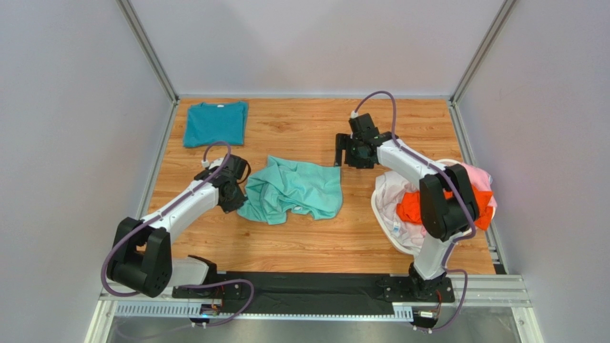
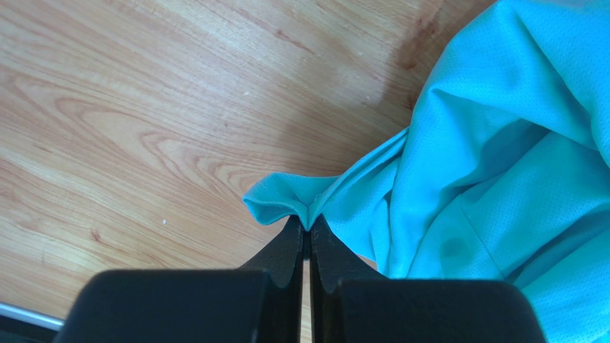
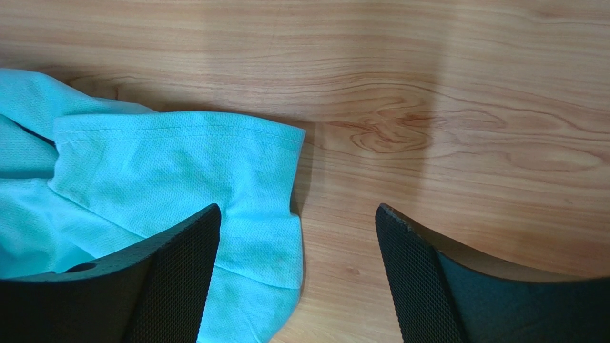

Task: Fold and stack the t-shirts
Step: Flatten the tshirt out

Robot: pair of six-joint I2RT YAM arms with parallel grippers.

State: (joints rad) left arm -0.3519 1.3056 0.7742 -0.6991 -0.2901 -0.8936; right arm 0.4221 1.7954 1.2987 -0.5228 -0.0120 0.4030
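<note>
On the middle of the wooden table (image 1: pixel 308 128) lies the light mint-aqua t-shirt (image 1: pixel 293 189), all crumpled. The left gripper (image 2: pixel 308 225) is pinched tight on a small fold at the shirt's left edge. The right gripper (image 3: pixel 298 211) hangs over the shirt's far right corner, jaws wide apart, holding nothing. The darker teal t-shirt (image 1: pixel 215 123) sits folded in the far left corner. The orange t-shirt (image 1: pixel 414 207), pink t-shirt (image 1: pixel 476 175) and white t-shirt (image 1: pixel 390 191) are piled in the white basket (image 1: pixel 401 239) on the right.
</note>
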